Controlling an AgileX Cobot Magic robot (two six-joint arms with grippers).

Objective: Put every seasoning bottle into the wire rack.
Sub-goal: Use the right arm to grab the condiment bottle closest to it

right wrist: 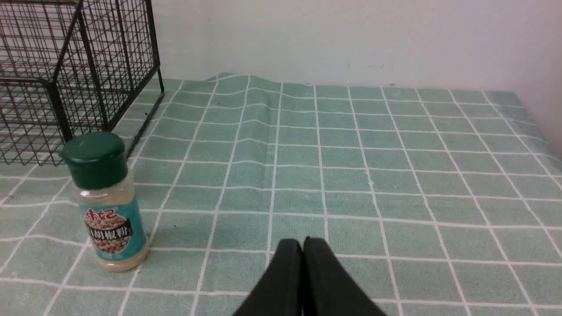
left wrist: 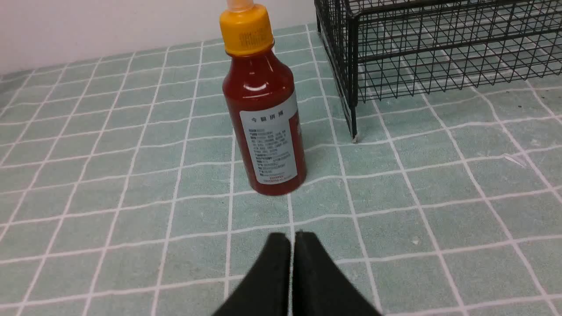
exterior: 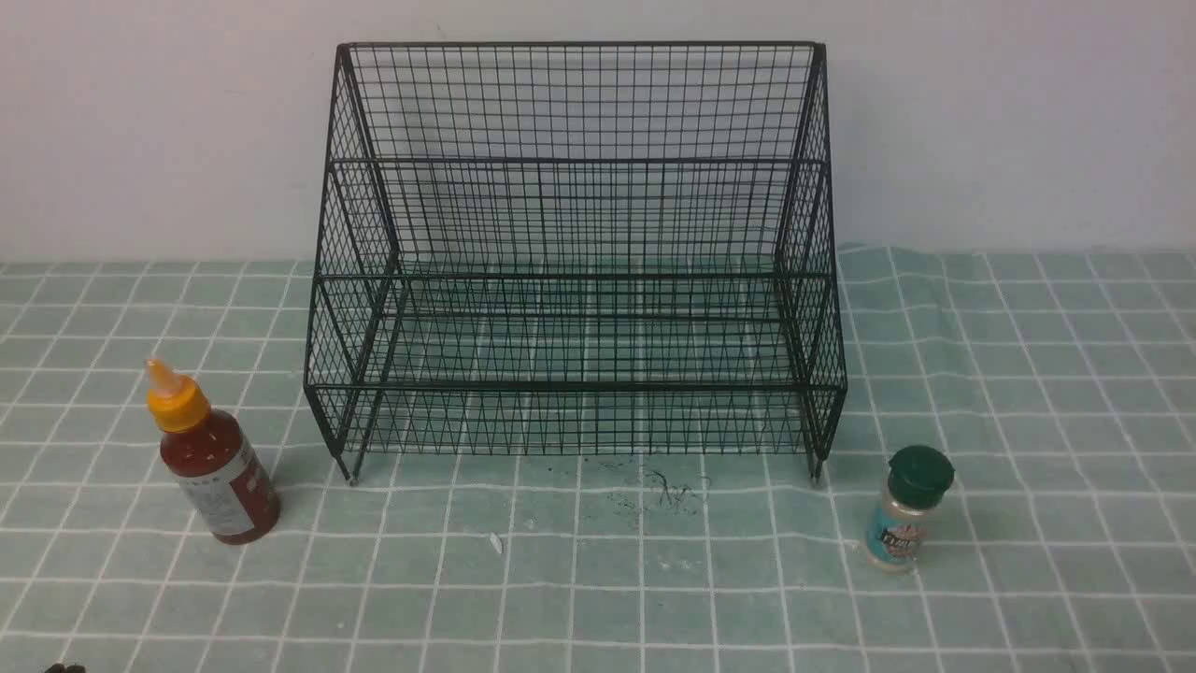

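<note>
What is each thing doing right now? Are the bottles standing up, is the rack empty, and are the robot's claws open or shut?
Red sauce bottle: standing upright, cap on, outside the rack.
Shaker jar: standing upright, cap on, outside the rack.
Wire rack: standing on its legs, nothing in it.
Left gripper: shut, holding nothing.
Right gripper: shut, holding nothing.

a test tabletop: checked green cloth (exterior: 1028, 374), plain white wall (exterior: 168, 121).
</note>
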